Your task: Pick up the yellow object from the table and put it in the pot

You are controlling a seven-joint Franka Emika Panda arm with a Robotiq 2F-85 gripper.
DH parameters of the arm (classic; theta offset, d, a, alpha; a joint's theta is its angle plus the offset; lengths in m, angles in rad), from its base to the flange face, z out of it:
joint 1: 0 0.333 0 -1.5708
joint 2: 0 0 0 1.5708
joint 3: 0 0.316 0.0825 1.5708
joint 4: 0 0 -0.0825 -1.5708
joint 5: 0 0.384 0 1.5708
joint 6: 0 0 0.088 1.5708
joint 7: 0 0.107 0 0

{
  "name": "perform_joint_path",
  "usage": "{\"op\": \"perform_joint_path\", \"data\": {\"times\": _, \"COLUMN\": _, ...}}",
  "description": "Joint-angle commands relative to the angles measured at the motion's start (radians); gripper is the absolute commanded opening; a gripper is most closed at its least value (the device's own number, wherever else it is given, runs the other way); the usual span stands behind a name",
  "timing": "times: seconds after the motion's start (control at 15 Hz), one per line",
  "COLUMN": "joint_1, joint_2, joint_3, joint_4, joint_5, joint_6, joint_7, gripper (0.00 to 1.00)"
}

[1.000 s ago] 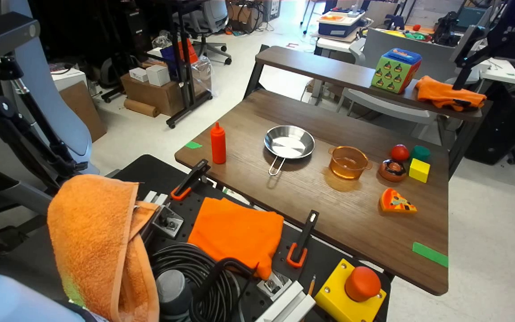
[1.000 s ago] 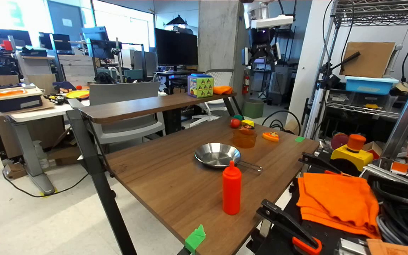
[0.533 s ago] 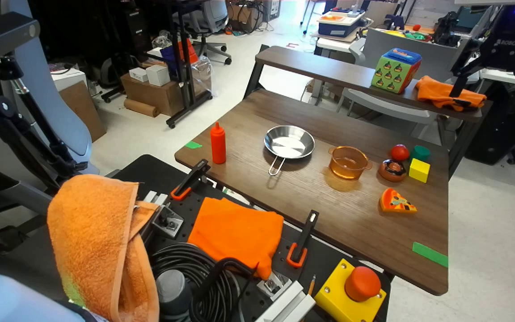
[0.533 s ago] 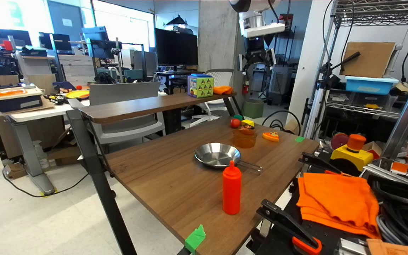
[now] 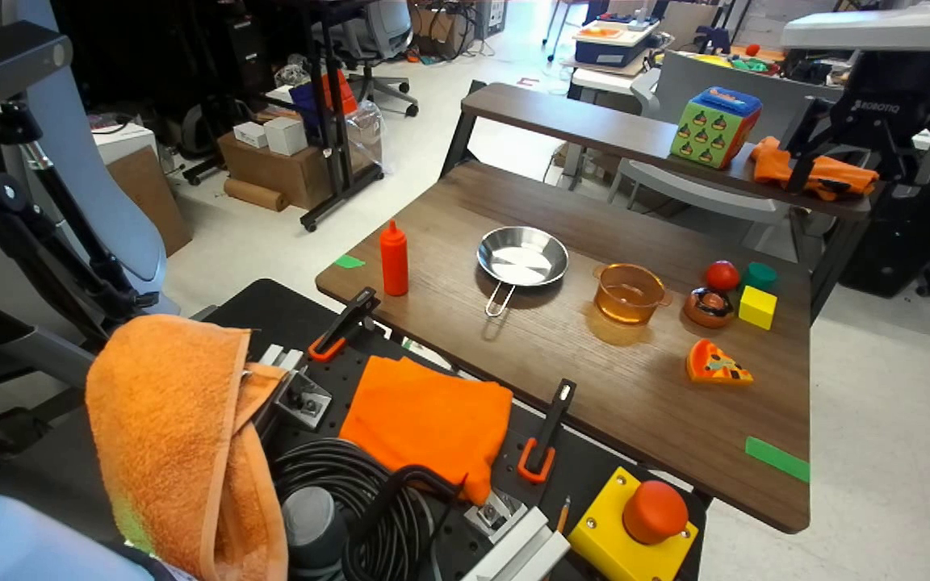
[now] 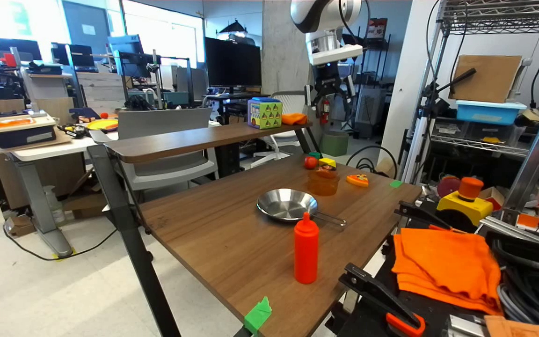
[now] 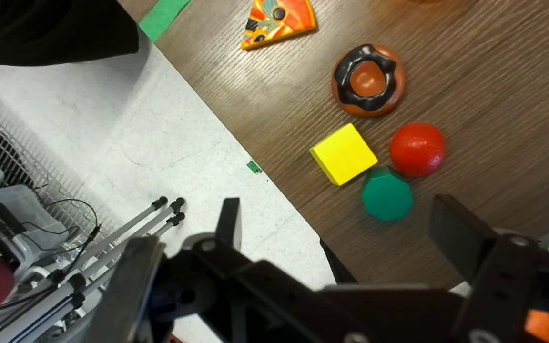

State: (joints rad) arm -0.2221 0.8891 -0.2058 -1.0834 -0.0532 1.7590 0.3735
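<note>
Wrist view: looks down past the gripper (image 7: 337, 212), with jaws spread wide and nothing held. Ahead of those jaws, on the way to the doughnut (image 7: 367, 80): the yellow block (image 7: 344, 155), resting on the table (image 7: 255, 105) just beside the doughnut, with a thin gap between. Close against the yellow block on the side away from the doughnut, perhaps touching: the green block (image 7: 387, 196). Also just beside the doughnut: the red ball (image 7: 418, 149). In both exterior views: the same gripper, well above the level of the doughnut and apart from the table. In both exterior views too, across the doughnut from the yellow block: the pot (image 5: 629, 305). Likely needed next: a move down and toward the doughnut, stopping short of it, over the yellow block. Near enough a cube, so without a long axis to follow, yet set at a slant to the line between the jaws. Probably calls for a small turn, so as to leave alone the face beside the green block.
</note>
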Motion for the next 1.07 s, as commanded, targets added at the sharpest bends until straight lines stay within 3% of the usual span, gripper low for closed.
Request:
{"op": "perform_joint_path", "data": {"times": 0.0, "joint_1": 0.017, "joint_2": 0.055, "joint_3": -0.016, "joint_4": 0.081, "joint_5": -0.024, "joint_6": -0.026, "joint_7": 0.003, "gripper": 1.0}}
{"op": "perform_joint_path", "data": {"times": 0.4, "joint_1": 0.018, "joint_2": 0.059, "joint_3": -0.001, "joint_4": 0.082, "joint_5": -0.035, "joint_6": 0.001, "joint_7": -0.118, "gripper": 1.0}}
{"op": "perform_joint_path", "data": {"times": 1.0, "joint_1": 0.012, "joint_2": 0.084, "joint_3": 0.004, "joint_4": 0.119, "joint_5": -0.007, "joint_6": -0.002, "joint_7": -0.1, "gripper": 1.0}}
